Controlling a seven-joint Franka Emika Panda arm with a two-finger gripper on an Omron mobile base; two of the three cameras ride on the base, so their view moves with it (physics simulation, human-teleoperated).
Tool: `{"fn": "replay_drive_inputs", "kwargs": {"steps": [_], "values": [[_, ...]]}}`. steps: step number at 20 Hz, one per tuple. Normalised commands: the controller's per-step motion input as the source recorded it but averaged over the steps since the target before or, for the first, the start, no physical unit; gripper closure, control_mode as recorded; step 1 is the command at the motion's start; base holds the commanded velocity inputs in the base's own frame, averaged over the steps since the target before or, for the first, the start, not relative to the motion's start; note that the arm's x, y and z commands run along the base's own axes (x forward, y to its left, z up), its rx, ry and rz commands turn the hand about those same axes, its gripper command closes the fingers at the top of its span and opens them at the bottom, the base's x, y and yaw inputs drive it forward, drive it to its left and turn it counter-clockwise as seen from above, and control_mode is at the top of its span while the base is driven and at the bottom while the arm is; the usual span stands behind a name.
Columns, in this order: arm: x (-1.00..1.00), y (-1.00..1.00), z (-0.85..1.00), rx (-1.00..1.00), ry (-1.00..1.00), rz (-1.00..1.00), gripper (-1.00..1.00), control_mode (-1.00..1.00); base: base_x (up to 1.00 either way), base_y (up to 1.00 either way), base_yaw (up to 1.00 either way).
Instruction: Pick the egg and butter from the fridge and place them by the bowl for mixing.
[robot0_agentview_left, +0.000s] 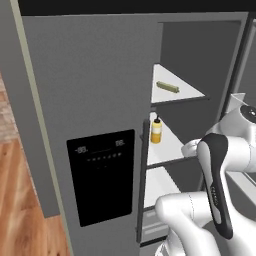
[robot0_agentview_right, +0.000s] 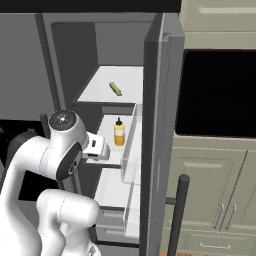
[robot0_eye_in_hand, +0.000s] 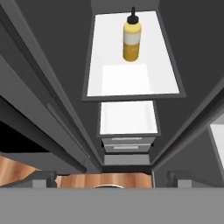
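Note:
The grey fridge has a black dispenser panel on its shut left door, and its right compartment stands open with white shelves. The butter, a short pale yellow-green stick, lies on the upper shelf. My gripper is open, fingertips wide apart with nothing between them. The hand hovers at the front edge of the middle shelf, well below the butter, looking down along the shelves. The egg and the bowl are out of view.
A yellow bottle with a dark cap stands on the middle shelf. White drawers sit below it. The open fridge door stands to the right, with cabinets and a black oven beyond. Wood floor lies to the left.

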Motion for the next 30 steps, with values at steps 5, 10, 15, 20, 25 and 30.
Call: {"fn": "replay_drive_inputs", "kwargs": {"steps": [5,10,15,20,25,30], "values": [[0.00,0.00,0.00,0.00,0.00,0.00,-1.00,1.00,-0.08,-0.01,0.00],[0.00,0.00,0.00,0.00,0.00,0.00,-1.00,1.00,0.00,0.00,0.00],[0.00,0.00,0.00,0.00,0.00,0.00,-1.00,1.00,0.00,0.00,0.00],[0.00,0.00,0.00,0.00,0.00,0.00,-1.00,1.00,-0.01,0.00,0.00],[-0.01,0.02,0.14,0.00,-0.05,0.00,-1.00,-1.00,0.00,0.00,0.00],[0.00,0.05,0.37,0.00,-0.04,-0.05,-1.00,-1.00,0.00,0.00,0.00]]}}
